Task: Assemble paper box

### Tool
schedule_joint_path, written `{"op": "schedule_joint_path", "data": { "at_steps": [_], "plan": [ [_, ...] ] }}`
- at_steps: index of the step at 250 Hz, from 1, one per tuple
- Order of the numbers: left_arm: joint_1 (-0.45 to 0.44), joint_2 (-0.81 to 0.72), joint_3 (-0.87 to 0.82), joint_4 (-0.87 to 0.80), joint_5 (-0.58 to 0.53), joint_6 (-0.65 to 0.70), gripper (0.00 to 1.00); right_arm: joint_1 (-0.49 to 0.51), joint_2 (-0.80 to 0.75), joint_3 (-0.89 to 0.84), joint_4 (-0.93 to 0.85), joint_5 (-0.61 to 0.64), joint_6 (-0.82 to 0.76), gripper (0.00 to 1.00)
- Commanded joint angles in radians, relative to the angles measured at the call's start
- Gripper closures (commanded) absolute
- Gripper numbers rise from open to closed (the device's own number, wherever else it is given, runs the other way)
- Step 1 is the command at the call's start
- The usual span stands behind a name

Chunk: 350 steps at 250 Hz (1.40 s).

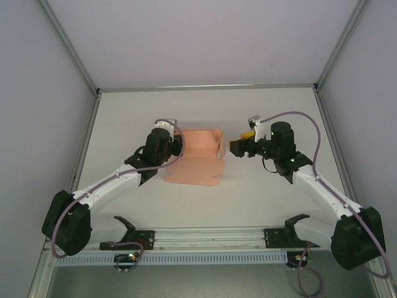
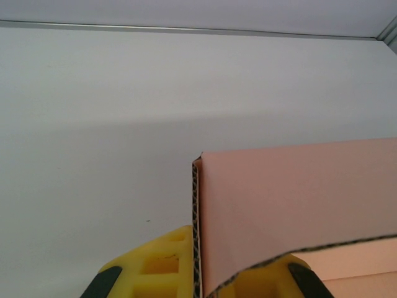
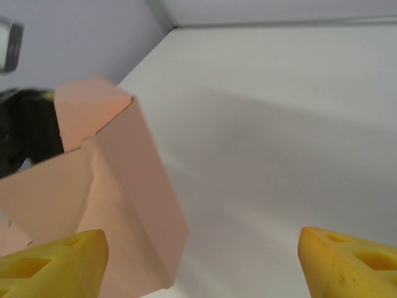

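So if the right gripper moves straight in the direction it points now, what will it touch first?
Most likely the paper box: the open right gripper points at its raised side wall. In the wrist view the card stands before one finger, so perhaps just a graze.

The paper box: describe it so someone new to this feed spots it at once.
On the white table, look midway between the two arms. The paper box is the salmon-pink card sheet there, far side folded up and pinched by the left gripper. It alone is pink; its neighbours are white, black and yellow.
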Motion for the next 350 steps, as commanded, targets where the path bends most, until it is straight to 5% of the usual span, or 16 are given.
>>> {"op": "schedule_joint_path", "data": {
  "at_steps": [1, 44, 126, 197, 256, 350],
  "plan": [
    [0.002, -0.023, -0.009, 0.028, 0.020, 0.008, 1.00, 0.006, 0.082, 0.053, 0.053, -0.215, -0.004, 0.25],
    [0.002, -0.020, -0.010, 0.035, 0.018, 0.005, 1.00, 0.036, 0.180, 0.117, 0.055, -0.259, -0.010, 0.35],
    [-0.013, 0.005, 0.010, 0.017, -0.024, 0.015, 1.00, 0.160, 0.268, 0.184, 0.038, -0.159, -0.039, 0.32],
    [-0.058, 0.015, 0.032, 0.010, -0.060, 0.039, 1.00, 0.278, 0.281, 0.237, -0.041, 0.438, 0.045, 0.37],
    [-0.090, 0.021, 0.043, 0.009, -0.081, 0.045, 1.00, 0.310, 0.325, 0.258, -0.040, 0.638, 0.126, 0.50],
    [-0.108, 0.014, 0.049, -0.007, -0.150, 0.062, 1.00, 0.334, 0.316, 0.254, -0.127, 0.817, 0.141, 0.99]
  ]
}}
